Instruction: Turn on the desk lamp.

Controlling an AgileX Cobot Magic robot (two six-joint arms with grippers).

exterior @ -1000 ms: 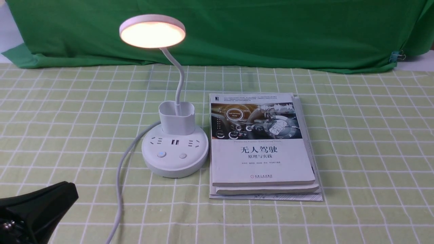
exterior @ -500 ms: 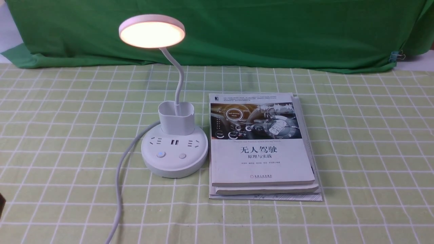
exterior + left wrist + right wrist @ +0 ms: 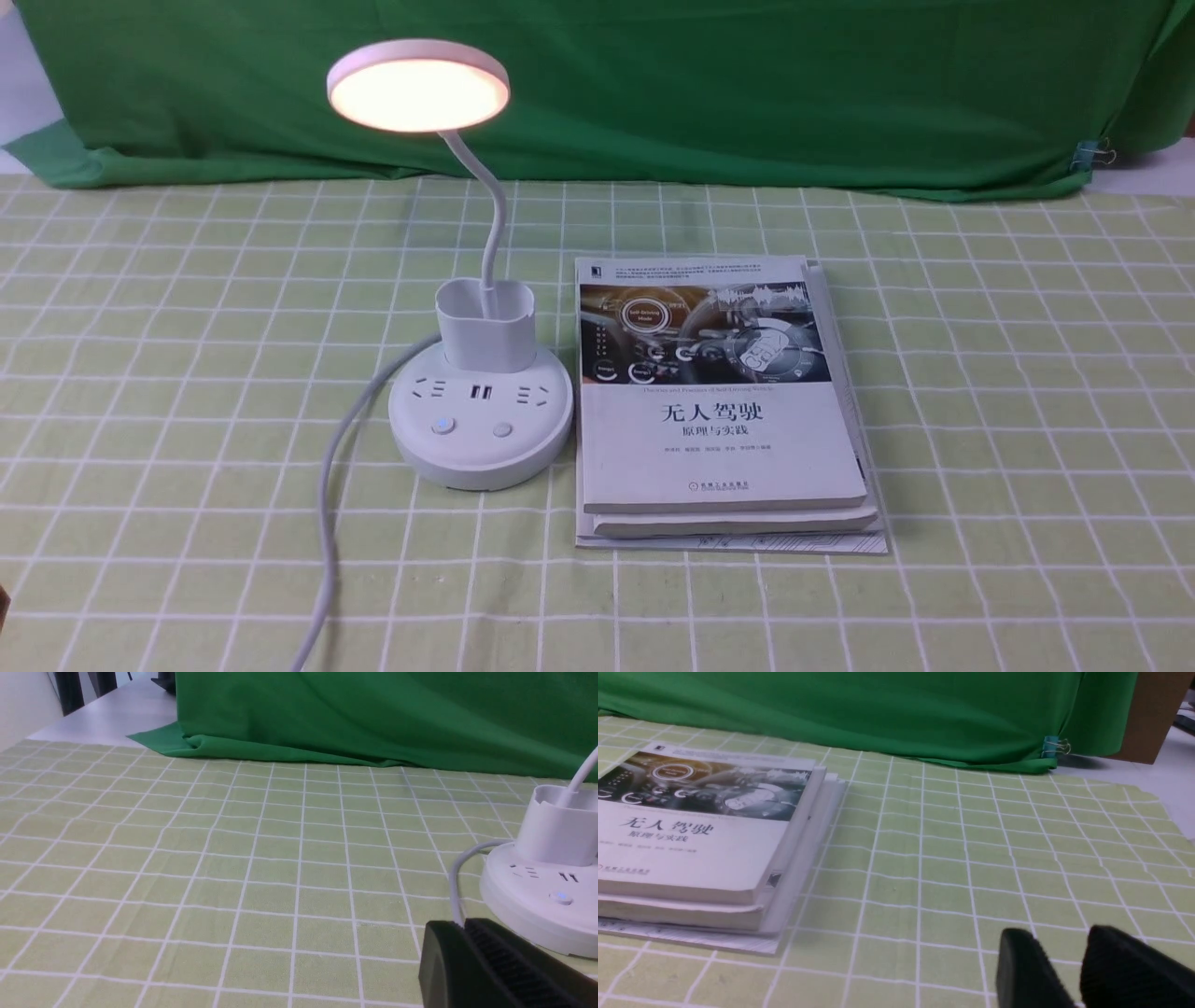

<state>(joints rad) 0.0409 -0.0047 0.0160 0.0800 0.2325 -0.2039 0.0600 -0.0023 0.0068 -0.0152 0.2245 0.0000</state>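
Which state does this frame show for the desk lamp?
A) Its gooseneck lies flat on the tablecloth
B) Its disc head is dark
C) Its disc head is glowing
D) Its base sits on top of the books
C: the desk lamp shines bright, warm white across the underside of its disc head.

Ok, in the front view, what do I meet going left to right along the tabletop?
Grey curved power cord → white round plastic lamp base with sockets → stack of white-covered paper books.
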